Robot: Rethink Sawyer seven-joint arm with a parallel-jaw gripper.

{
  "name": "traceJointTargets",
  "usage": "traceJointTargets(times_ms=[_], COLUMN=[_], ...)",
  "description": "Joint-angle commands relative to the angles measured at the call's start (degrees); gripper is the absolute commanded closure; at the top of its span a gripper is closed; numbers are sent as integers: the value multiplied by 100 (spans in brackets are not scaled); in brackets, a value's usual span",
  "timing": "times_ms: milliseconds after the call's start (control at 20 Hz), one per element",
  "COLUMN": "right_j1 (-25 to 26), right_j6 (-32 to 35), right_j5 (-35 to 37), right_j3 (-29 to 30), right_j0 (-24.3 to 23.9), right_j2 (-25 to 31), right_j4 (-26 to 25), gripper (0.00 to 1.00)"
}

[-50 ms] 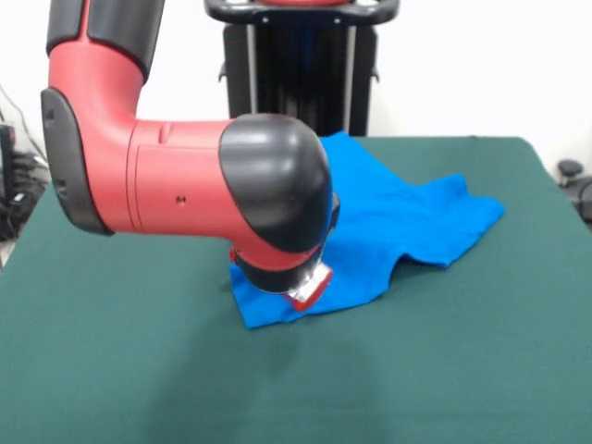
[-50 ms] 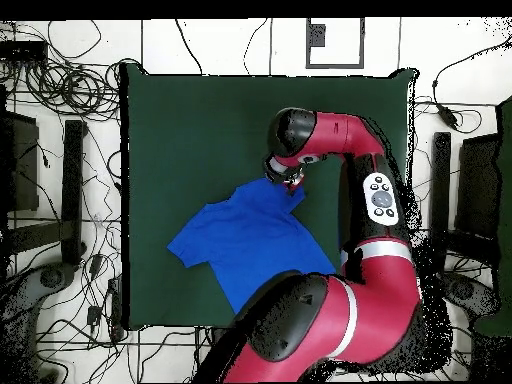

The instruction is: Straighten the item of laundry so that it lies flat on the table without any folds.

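The item of laundry [image 1: 398, 217] is a bright blue T-shirt lying rumpled on the dark green table [image 1: 129, 370], with a sleeve reaching right in the front view. Seen from overhead, the shirt [image 2: 245, 240] sits in the table's [image 2: 190, 120] lower middle, and the arm hides its lower edge. My gripper [image 1: 310, 287] is down low on the shirt's near left corner, mostly hidden behind the arm's black and red wrist. In the overhead view the gripper [image 2: 290, 180] rests at the shirt's upper right corner. I cannot see its jaws.
My red arm [image 1: 185, 176] crosses the left half of the front view above the table. Cables [image 2: 60, 90] cover the floor to the left of the table in the overhead view, and dark stands [image 2: 75, 190] line both sides.
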Motion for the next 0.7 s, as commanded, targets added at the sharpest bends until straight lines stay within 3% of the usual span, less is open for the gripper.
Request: traceJointTargets(times_ms=[50,700], right_j1=[960,1004], right_j6=[-1207,-1037], right_j5=[-1896,-1570], right_j3=[-771,-1172], right_j0=[112,301], right_j2=[714,626], right_j4=[-284,-243], gripper=[0,0])
